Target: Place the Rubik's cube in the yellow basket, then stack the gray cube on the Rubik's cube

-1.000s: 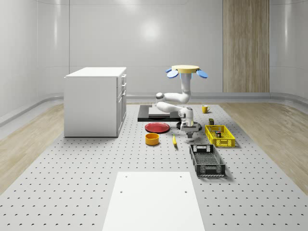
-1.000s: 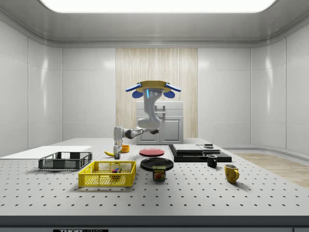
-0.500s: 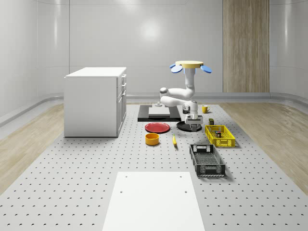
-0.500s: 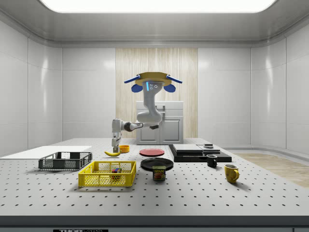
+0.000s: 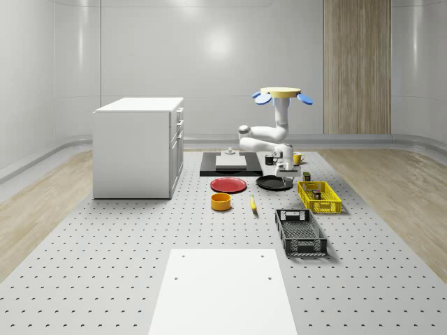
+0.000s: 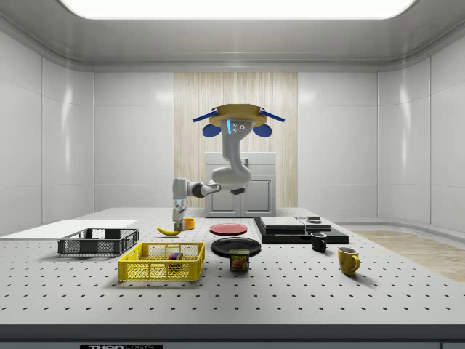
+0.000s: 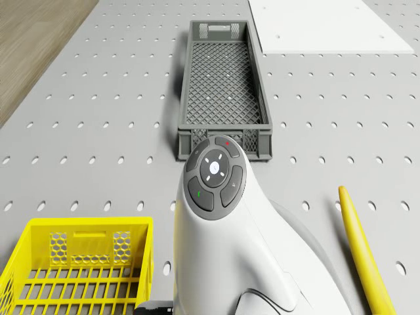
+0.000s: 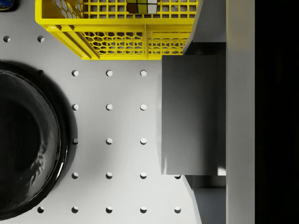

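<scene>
The Rubik's cube (image 8: 142, 5) lies inside the yellow basket (image 8: 117, 32), also seen from the side as the Rubik's cube (image 6: 174, 256) in the yellow basket (image 6: 161, 262). My gripper (image 8: 194, 114) is shut on the gray cube (image 8: 191, 93), which sits between the fingers (image 8: 212, 21). The gripper (image 5: 286, 167) hangs above the table beside the black plate (image 5: 274, 183), short of the yellow basket (image 5: 319, 197). The drone (image 5: 283, 94) hovers high over the black plate's area, its arm reaching down and forward to the gripper (image 6: 178, 216).
A gray crate (image 5: 300, 230) stands in front of the yellow basket. A banana (image 5: 253, 204), orange bowl (image 5: 221, 202) and red plate (image 5: 228, 185) lie left of the black plate. A can (image 6: 239, 259) and two mugs (image 6: 319, 241) stand near the basket. A white cabinet (image 5: 140, 146) stands at the left.
The drone has shifted toward the whole-scene view's right and back, climbing a little. The gripper has risen from low over the table with the gray cube, still on the black plate's near side.
</scene>
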Tool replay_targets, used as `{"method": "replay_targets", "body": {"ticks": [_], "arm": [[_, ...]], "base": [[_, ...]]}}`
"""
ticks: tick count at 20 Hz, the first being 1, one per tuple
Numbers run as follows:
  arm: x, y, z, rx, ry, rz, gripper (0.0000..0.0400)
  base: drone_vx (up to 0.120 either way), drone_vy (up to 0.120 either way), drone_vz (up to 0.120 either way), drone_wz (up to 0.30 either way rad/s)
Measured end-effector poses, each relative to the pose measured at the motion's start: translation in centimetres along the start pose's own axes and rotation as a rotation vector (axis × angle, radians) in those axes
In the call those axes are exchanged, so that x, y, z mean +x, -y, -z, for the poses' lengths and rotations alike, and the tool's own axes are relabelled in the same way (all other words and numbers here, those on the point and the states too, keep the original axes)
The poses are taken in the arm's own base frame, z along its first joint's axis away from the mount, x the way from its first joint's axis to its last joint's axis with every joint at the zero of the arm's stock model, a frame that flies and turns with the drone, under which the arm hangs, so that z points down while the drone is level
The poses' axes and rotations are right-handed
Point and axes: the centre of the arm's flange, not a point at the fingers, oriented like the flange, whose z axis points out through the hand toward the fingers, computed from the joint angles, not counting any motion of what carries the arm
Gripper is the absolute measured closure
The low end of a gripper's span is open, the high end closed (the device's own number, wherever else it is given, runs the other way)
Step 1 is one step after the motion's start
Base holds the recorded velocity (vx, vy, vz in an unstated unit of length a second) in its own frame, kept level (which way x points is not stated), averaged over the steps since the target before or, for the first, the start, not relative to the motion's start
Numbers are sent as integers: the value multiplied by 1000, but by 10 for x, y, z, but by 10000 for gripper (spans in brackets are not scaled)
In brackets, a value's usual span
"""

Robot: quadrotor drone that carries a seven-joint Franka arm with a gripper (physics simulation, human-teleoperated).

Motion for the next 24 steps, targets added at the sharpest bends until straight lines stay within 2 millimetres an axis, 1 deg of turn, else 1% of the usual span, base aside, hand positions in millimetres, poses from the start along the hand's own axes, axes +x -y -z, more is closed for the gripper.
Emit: {"method": "replay_targets", "body": {"ticks": [3,6,18,19,23,24], "arm": [[0,0,0,0,0,0,149],[0,0,0,0,0,0,149],[0,0,0,0,0,0,149],[0,0,0,0,0,0,149],[0,0,0,0,0,0,149],[0,0,0,0,0,0,149]], "base": [[-13,120,0,0],[-93,120,0,0],[0,120,0,0],[0,120,-40,0],[0,120,-120,0],[0,120,0,0]]}}
